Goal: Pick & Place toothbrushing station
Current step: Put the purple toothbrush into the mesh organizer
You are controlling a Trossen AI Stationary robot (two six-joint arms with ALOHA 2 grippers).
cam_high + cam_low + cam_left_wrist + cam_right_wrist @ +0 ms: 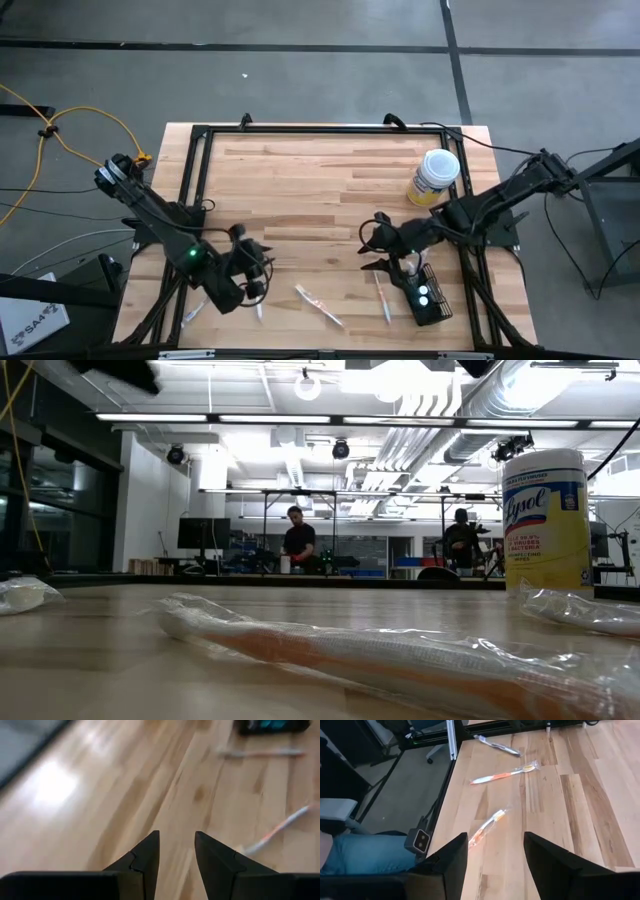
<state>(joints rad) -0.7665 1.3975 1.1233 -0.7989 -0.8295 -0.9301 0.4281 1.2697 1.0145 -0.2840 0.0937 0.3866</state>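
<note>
A wooden bench (pixel 320 190) seen from above, with two dark robot arms. The basket (pixel 428 297), small and black wire mesh, sits near the front right corner. The right tool (pixel 385 250) hovers just beside it, fingers about half open and empty, likely lined up to reach for a toothbrush. The left tool (pixel 262 268) is near the front left, its fingers a narrow gap apart with nothing between them, over bare wood. Wrapped toothbrushes lie scattered along the front edge: one (pixel 321 305) at centre, another (pixel 382 299) just left of the basket. A yellow canister (pixel 434 178) stands behind the right arm, clear of the work. People sit far off in the room behind.
</note>
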